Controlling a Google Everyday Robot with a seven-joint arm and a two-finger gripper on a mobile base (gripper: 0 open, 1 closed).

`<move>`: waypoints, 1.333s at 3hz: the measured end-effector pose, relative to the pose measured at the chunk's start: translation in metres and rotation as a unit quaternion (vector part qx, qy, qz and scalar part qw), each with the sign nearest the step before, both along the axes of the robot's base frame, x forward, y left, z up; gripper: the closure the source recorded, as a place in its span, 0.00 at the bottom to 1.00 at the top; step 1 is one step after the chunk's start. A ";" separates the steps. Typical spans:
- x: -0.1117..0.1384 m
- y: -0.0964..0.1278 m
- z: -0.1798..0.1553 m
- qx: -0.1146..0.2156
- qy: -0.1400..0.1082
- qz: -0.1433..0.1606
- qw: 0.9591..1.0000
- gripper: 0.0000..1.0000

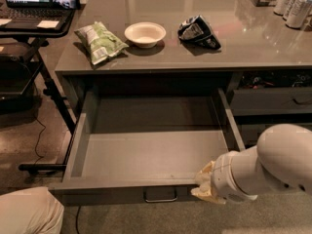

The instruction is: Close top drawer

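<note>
One-armed, reaching in from the lower right, holding the gripper at the right end of the front panel of the top drawer, right of its silver pull; the pincer partly open; not managing to tell whether it is moving. Finding the drawer hanging far out under the grey table. Farther back, spotting a green bag, a white bowl and a dark bag lying on top.

White rounded arm ends in a cream gripper at the front-right corner of the top drawer.
</note>
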State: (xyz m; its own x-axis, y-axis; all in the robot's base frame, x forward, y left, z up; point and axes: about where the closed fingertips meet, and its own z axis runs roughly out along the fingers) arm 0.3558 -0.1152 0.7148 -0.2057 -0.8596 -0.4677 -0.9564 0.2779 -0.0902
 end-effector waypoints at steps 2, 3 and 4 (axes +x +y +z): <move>-0.005 -0.006 -0.055 0.024 0.024 -0.004 0.999 1.00; 0.004 -0.009 -0.074 0.032 0.024 0.005 0.999 0.81; 0.011 -0.009 -0.078 0.031 0.019 0.015 0.999 0.57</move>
